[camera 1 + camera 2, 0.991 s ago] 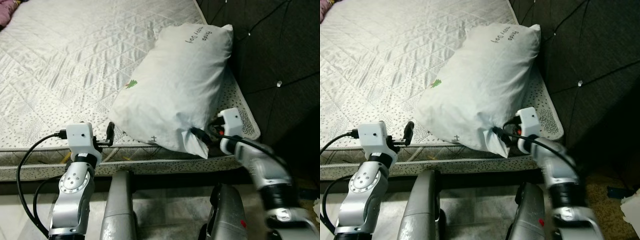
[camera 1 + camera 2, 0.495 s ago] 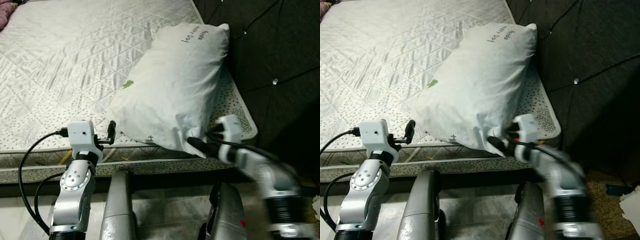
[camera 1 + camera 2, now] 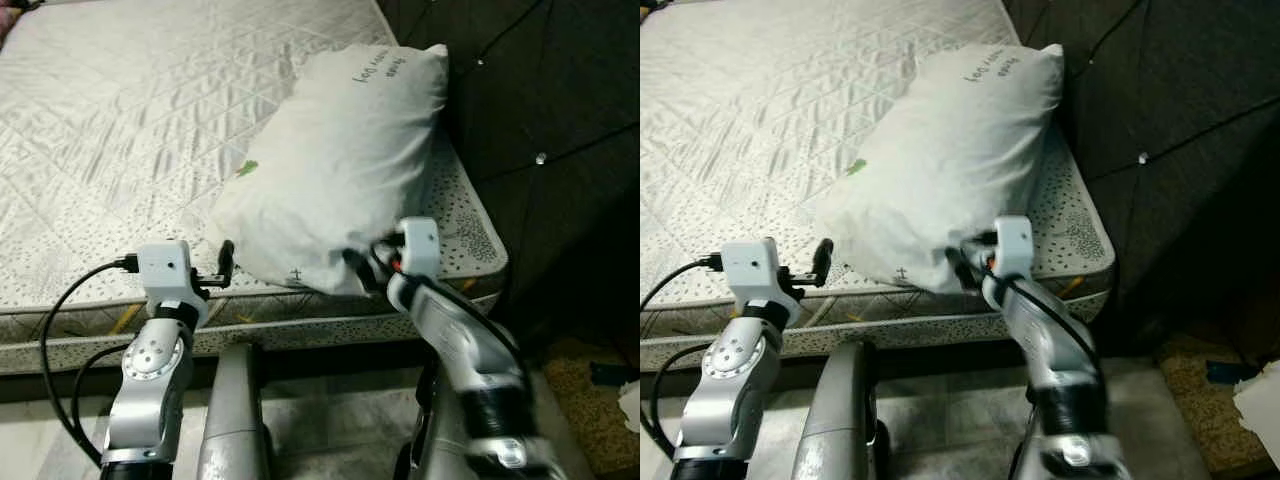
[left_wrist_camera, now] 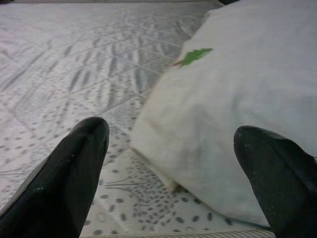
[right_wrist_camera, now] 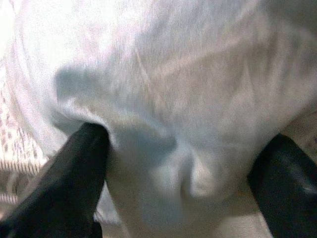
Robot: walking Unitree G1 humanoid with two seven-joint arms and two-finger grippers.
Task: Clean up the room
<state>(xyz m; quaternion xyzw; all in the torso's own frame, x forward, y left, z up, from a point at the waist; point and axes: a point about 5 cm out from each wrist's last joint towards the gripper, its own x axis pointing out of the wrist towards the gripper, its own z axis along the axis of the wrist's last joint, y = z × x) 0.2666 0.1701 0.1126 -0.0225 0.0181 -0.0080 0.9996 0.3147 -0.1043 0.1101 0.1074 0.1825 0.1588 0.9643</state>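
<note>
From the left eye you've got the white pillow [image 3: 335, 165] lying slantwise on the quilted mattress [image 3: 130, 120], its far end up against the dark tufted headboard [image 3: 540, 110], its near corner out by the bed's edge; your right gripper [image 3: 362, 268] is pushed into that near corner, and your left gripper [image 3: 224, 262] hangs just beside the pillow's lower left edge, over the mattress border; the right eye gives you the same scene, plus a bit of white paper [image 3: 1262, 395] on the floor far right; in the left wrist view, the two black fingers [image 4: 74, 168] stand wide apart with nothing between them, the pillow and its small green leaf print [image 4: 194, 56] lying just ahead on the speckled sheet; in the right wrist view, you're looking at bunched white pillow fabric [image 5: 163, 129] bulging between the two spread fingers [image 5: 74, 173]; the left one presses into a fold, but the claw is apart, not clamped.
</note>
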